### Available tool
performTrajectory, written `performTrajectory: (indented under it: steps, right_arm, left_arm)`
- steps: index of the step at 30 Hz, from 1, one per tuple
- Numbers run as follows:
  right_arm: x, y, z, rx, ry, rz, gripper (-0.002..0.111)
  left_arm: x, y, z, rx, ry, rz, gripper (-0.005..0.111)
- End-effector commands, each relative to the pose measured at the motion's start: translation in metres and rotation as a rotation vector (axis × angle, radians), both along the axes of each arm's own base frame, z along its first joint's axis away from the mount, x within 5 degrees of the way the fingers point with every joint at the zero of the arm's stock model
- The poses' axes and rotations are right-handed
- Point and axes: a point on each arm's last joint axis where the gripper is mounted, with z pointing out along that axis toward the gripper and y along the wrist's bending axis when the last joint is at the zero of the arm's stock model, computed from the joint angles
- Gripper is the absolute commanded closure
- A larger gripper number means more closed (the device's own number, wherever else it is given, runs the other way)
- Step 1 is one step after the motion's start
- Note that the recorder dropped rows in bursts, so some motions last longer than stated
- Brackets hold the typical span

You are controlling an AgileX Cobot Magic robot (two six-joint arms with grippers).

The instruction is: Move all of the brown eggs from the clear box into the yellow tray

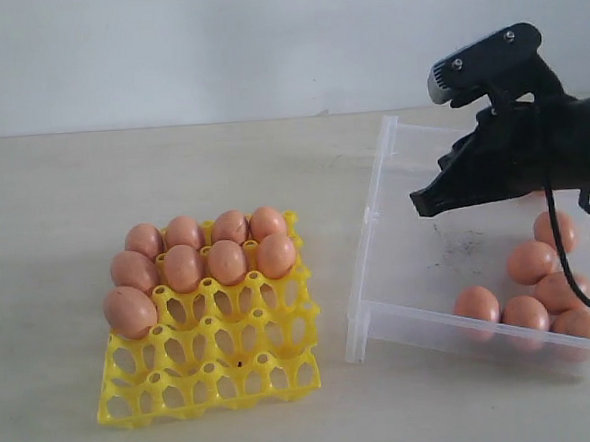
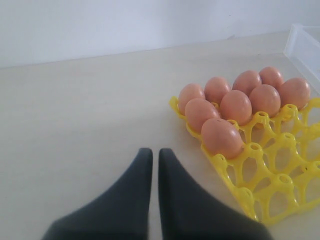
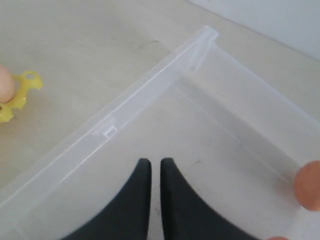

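Soft, even light fills every view, bright enough to wash the bench (image 1: 122, 171) pale. Shadows are faint: a thin one lies under the yellow tray (image 1: 216, 398), well away from the right tool (image 1: 421, 205). The brown eggs (image 1: 183, 268) carry dull highlights. Close to the wrist lenses the dark fingers (image 3: 130, 210) look soft-edged.

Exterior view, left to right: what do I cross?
The yellow tray carrying nine brown eggs → left wall of the clear box → tip of the shut right hand → loose brown eggs inside the box.
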Motion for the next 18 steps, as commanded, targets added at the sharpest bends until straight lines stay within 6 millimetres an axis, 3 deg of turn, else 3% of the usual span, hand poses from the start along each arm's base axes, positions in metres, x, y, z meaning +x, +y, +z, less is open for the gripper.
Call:
performTrajectory:
  steps: [1, 3, 6, 9, 14, 18]
  right_arm:
    - [0.006, -0.009, 0.009, -0.129, -0.076, -0.029, 0.109]
    - [0.012, -0.015, 0.018, -0.115, -0.163, -0.127, 0.109]
    - [0.005, 0.002, 0.016, -0.089, -0.290, -0.022, 0.109]
    - [0.001, 0.007, 0.015, 0.069, -0.345, -0.023, 0.109]
    - [0.001, -0.008, 0.000, 0.131, 0.072, -0.088, 0.107]
    - [0.001, -0.026, 0.000, 0.139, 0.358, -0.135, 0.097]
  left_arm:
    - [0.000, 0.000, 0.000, -0.006, -0.002, -0.004, 0.103]
    - [0.000, 0.000, 0.000, -0.006, -0.002, -0.004, 0.103]
    - [0.000, 0.000, 0.000, -0.006, -0.002, -0.004, 0.103]
    - [0.000, 0.000, 0.000, -0.006, -0.002, -0.004, 0.103]
    - [0.000, 0.000, 0.000, -0.006, -0.002, -0.004, 0.103]
    - [0.000, 0.000, 0.000, -0.006, -0.002, -0.004, 0.103]
